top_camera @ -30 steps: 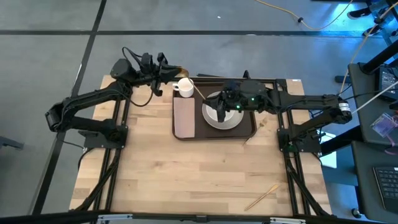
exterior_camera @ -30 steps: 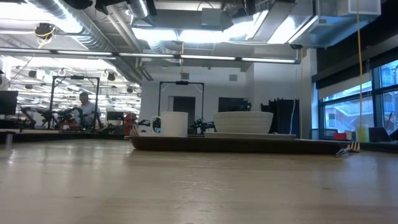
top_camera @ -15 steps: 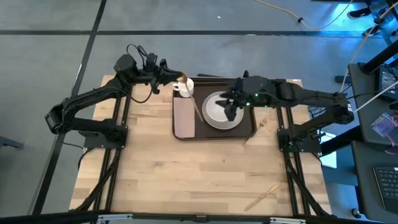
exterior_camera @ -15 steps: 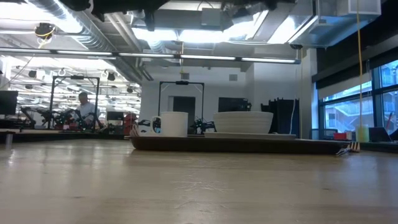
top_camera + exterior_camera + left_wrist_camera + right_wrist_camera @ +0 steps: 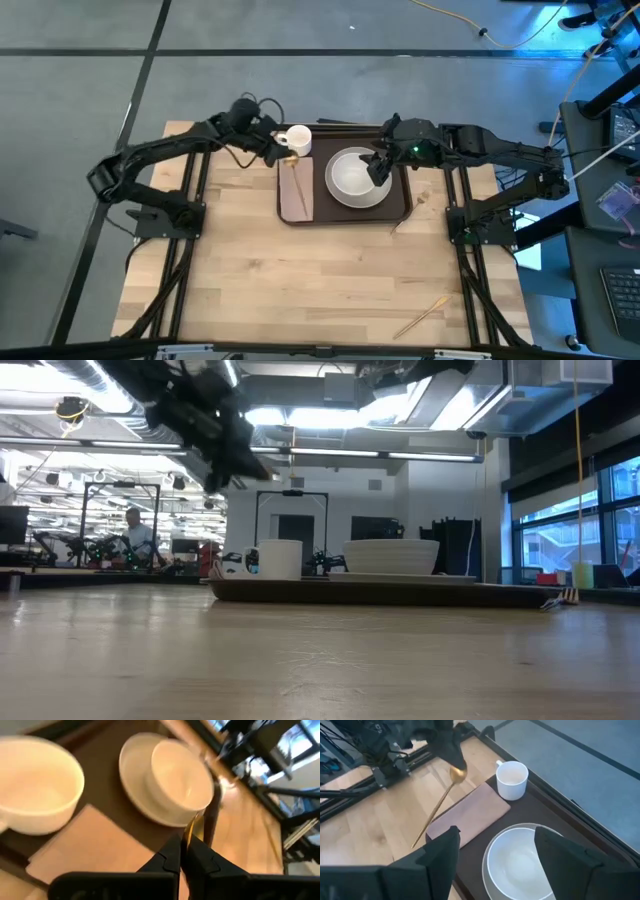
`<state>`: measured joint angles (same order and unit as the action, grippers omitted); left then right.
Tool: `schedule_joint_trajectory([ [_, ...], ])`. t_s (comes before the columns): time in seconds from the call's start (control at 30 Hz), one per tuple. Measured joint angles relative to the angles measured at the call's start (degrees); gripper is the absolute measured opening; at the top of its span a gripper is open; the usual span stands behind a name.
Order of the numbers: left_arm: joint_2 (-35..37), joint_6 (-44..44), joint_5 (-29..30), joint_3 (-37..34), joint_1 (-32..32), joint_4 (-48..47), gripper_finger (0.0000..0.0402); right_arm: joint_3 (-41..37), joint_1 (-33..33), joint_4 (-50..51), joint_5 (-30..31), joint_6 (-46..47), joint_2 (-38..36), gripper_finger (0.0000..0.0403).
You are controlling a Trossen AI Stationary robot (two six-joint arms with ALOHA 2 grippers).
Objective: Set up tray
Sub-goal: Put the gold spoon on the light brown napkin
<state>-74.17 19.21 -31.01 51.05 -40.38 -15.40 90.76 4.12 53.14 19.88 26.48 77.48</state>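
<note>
Here, tray crowded: cup, napkin, bowl.
Left gripper clamps spoon; right gripper spread over bowl.

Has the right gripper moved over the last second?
Yes. The right gripper has pulled back from above the bowl's centre toward the tray's right edge, opening.

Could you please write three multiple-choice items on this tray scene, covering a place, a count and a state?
1. Where is the napkin?
A. on the tray, left of the bowl
B. on the bare table
C. under the mug

2. How many mugs are on the tray?
A. one
B. two
C. three

3. How is the right gripper?
A. shut on the napkin
B. open above the bowl
C. shut on the mug

Answers: 1 A, it lies inside the rim; 2 A, one white mug shows; 3 B, its fingers stand apart, empty.
</note>
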Motion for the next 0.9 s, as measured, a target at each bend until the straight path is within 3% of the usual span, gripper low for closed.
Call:
schedule_joint_trajectory([
  [0.3, -13.17, -8.82, -0.55, 4.68, -1.50, -6.89, 0.0003, -0.08, 0.27, -0.01, 0.00, 0.20, 0.01, 0.0257],
  [0.53, -18.56, -15.55, 0.38, 12.65, -3.75, -18.30, 0.0003, -0.10, 0.27, 1.69, -0.05, 1.46, 0.01, 0.0257],
  [0.9, -21.03, -18.73, 10.52, 14.82, -3.79, -21.65, 0.0003, -0.10, 0.27, 2.52, -0.02, 1.66, 0.01, 0.0257],
])
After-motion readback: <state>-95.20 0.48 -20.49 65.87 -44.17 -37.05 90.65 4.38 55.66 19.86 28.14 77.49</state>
